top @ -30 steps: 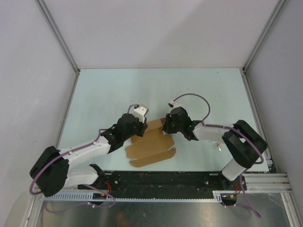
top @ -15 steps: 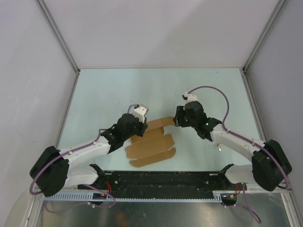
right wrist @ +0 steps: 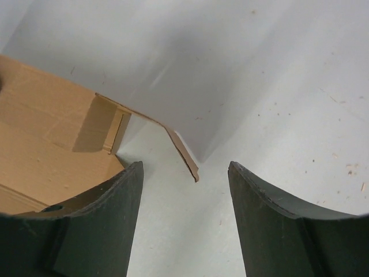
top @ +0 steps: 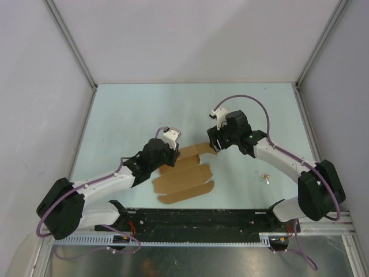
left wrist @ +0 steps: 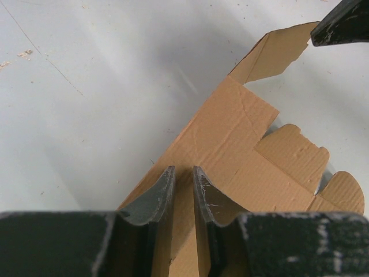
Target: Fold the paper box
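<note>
Right gripper (right wrist: 184, 173) now stands spread wide; a second ago it was clenched at the far flap. That flap (right wrist: 183, 154) is let go and stands tilted up between the open jaws, touching neither. Reads as one crease attempted, most folding left. Left gripper (left wrist: 183, 179) is nearly closed over the sheet's left part; pinching or only pressing, cannot tell. Paper box (top: 184, 176) lies on the table (top: 127, 115) between both arms: brown die-cut, mostly flat, tabs spread.

Bright, even light from above, a soft grey shadow beside the paper box (right wrist: 52, 144).
</note>
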You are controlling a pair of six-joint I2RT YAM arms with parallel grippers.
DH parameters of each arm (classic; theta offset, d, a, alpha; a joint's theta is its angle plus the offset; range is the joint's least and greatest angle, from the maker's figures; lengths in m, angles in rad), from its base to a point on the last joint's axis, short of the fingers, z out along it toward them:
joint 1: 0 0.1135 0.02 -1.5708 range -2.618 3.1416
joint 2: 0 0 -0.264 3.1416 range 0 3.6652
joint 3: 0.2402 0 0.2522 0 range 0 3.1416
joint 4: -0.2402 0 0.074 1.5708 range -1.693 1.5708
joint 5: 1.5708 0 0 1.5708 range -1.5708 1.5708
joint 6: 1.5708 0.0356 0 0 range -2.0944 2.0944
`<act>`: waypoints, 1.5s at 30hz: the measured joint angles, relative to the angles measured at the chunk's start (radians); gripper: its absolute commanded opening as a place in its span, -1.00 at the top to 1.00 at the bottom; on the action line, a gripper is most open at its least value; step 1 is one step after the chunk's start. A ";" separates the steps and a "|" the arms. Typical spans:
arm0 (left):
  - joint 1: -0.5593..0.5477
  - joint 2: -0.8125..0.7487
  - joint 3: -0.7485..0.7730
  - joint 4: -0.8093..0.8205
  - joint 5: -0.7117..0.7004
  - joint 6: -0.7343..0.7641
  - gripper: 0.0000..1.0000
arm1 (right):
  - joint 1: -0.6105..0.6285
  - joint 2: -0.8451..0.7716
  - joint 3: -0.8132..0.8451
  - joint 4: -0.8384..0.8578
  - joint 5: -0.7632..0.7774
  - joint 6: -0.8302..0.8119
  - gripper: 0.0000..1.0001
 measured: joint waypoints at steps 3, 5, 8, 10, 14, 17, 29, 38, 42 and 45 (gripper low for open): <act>0.000 0.000 0.000 0.000 0.000 0.000 0.54 | -0.013 0.035 0.020 -0.029 -0.040 -0.092 -0.28; 0.000 0.001 0.000 0.000 0.000 0.000 0.53 | -0.032 0.056 0.032 -0.040 -0.068 -0.133 -0.26; 0.000 0.001 0.000 0.000 0.000 0.000 0.54 | -0.056 0.072 0.042 -0.046 -0.107 -0.176 -0.24; 0.000 0.002 0.000 0.001 0.000 0.000 0.54 | -0.069 0.085 0.055 -0.050 -0.136 -0.201 -0.22; 0.000 0.002 0.000 0.001 0.000 0.000 0.54 | -0.072 0.122 0.090 -0.050 -0.198 -0.233 -0.14; 0.000 0.002 0.000 0.002 0.000 0.000 0.54 | -0.072 0.145 0.105 -0.050 -0.226 -0.247 -0.09; 0.000 0.002 0.000 0.002 0.000 0.000 0.54 | -0.072 0.217 0.136 -0.064 -0.248 -0.288 0.01; 0.000 0.002 0.000 0.002 0.000 0.000 0.54 | -0.072 0.259 0.151 -0.089 -0.263 -0.296 0.23; 0.000 0.002 0.000 0.002 0.000 0.000 0.54 | -0.072 0.267 0.151 -0.096 -0.270 -0.296 0.38; 0.000 0.002 0.000 0.002 0.000 0.000 0.54 | -0.072 0.268 0.151 -0.100 -0.277 -0.293 0.52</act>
